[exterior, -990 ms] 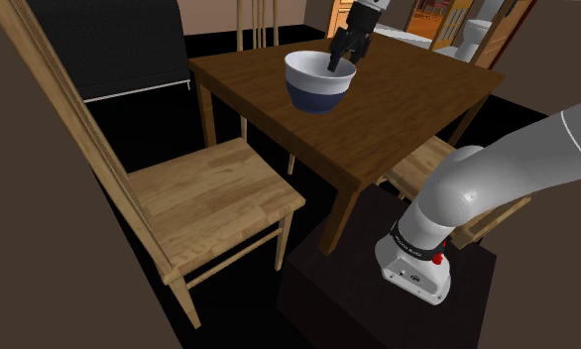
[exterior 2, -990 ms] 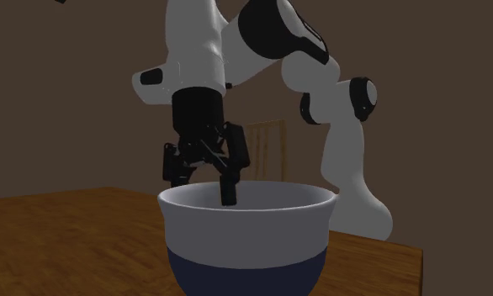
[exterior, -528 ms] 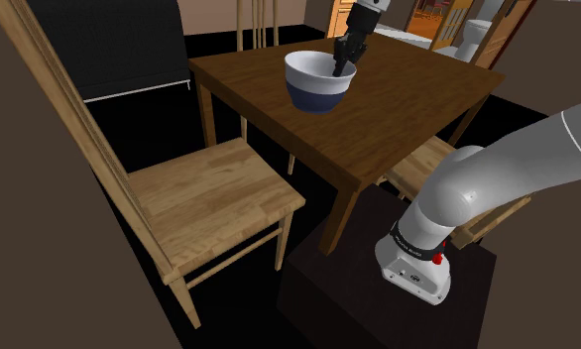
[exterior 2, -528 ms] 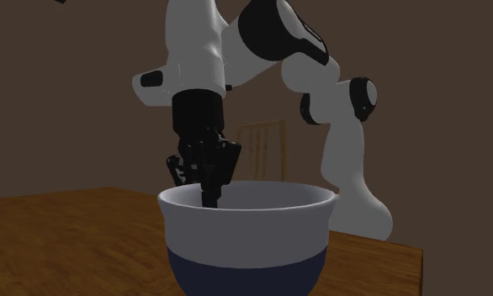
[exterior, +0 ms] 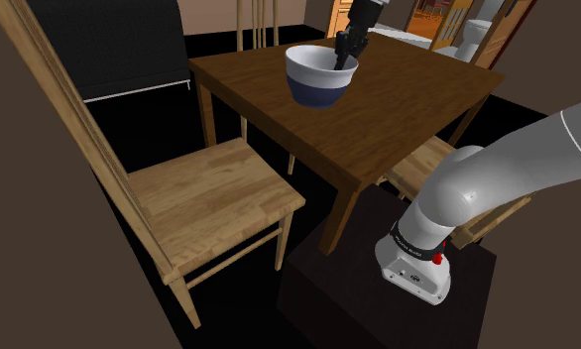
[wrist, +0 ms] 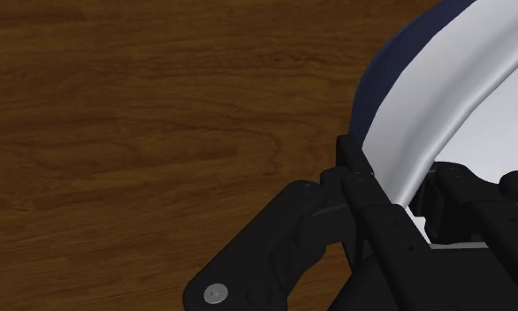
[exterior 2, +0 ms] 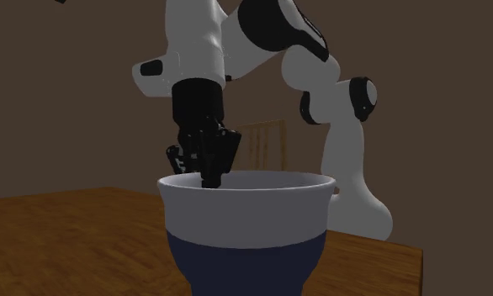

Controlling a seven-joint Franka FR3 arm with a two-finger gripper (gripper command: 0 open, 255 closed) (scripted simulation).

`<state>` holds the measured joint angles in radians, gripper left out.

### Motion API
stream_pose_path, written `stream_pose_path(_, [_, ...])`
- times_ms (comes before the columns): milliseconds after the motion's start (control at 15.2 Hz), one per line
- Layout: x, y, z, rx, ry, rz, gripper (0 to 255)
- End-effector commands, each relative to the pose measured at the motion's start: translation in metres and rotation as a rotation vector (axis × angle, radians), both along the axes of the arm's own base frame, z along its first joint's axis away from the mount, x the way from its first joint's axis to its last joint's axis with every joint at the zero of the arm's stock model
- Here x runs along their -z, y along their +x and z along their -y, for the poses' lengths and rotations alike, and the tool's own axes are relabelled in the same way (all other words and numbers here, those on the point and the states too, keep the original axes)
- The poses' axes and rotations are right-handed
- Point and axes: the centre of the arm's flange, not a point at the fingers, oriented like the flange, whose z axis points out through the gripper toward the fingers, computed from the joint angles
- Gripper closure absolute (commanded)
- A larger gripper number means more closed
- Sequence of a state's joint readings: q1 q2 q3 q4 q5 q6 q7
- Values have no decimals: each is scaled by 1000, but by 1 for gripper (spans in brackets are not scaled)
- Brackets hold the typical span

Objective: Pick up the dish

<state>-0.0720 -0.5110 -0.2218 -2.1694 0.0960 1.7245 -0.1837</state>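
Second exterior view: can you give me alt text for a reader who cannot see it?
The black gripper is shut on the far rim of a bowl, white above and dark blue below, close to the camera over a brown wooden table. The white arm rises behind it, against a brown wall.

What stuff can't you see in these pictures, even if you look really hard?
1. The bottom of the bowl: the second exterior view's lower edge cuts it off, so whether it touches the table cannot be told there.
2. The bowl's inside: in that view its near wall hides it, along with the tips of the gripper.
3. In the wrist view, the black gripper itself covers part of the bowl's inside.
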Motion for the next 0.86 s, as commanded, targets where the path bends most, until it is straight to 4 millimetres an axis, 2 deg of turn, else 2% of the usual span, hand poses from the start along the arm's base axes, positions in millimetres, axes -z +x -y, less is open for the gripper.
stream_pose_path(0, [-10,0,-1,0,0,1,255])
stream_pose_path(660, [-63,0,-1,0,0,1,255])
stream_pose_path(792, [-64,0,-1,0,0,1,255])
